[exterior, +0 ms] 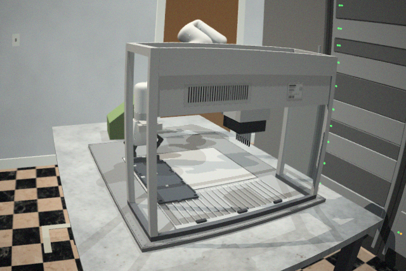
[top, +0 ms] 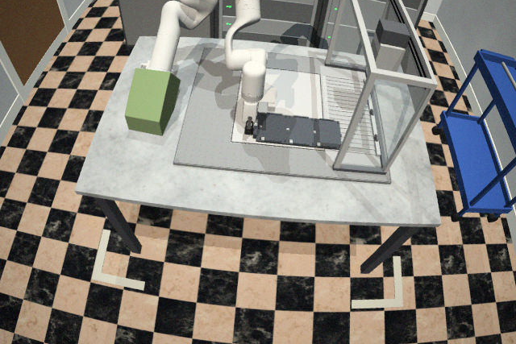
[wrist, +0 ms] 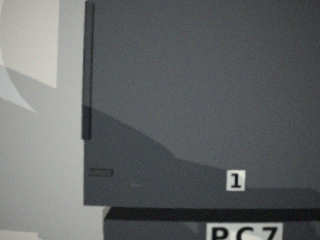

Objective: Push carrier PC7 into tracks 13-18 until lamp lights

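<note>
While the arm reaches down, its hand stands wide; carrier PC7 lies flat beside it.

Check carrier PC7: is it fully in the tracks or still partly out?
Partly out: carrier PC7 covers only the rails' near end.

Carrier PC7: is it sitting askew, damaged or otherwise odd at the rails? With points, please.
Nothing stands out. The dark carrier [top: 300, 126] [exterior: 160, 176] [wrist: 200, 100] lies flat, looks roughly in line with the rails [top: 347, 117] [exterior: 229, 200], its far end over their near part, and shows no visible damage. Whether it is seated down in the tracks I cannot tell.
</note>
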`<state>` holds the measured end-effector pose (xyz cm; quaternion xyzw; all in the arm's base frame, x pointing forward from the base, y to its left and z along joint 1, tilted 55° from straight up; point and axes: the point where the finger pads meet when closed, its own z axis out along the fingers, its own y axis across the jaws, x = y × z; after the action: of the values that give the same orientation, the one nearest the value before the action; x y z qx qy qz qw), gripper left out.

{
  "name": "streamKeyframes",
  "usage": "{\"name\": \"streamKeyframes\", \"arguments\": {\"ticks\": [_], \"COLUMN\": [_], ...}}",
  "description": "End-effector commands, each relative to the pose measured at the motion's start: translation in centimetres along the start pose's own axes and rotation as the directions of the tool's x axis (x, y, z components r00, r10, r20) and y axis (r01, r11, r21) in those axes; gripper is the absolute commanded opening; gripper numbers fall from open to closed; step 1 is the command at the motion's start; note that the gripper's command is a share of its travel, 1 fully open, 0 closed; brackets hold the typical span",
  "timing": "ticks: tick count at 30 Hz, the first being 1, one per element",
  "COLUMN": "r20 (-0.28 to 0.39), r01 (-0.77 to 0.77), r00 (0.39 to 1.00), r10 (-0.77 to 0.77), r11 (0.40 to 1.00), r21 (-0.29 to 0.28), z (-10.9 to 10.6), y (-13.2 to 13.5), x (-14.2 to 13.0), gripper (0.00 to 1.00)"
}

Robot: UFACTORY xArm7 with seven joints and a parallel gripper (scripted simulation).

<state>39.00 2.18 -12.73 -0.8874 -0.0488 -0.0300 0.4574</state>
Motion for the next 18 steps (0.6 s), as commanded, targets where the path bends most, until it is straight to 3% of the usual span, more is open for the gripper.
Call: {"name": "streamKeyframes", "arguments": {"ticks": [1, 18], "r20": [-0.003, -0.003], "r01": [0.000, 0.000], "r00": [1.000, 1.000], "r10": [0.000, 0.000], "r11": [1.000, 1.000], "r21": [-0.004, -0.004], "z": [-0.2, -0.2], "y": [0.2, 0.2], "x": [0.5, 2.0], "gripper": [0.82, 0.82]}}
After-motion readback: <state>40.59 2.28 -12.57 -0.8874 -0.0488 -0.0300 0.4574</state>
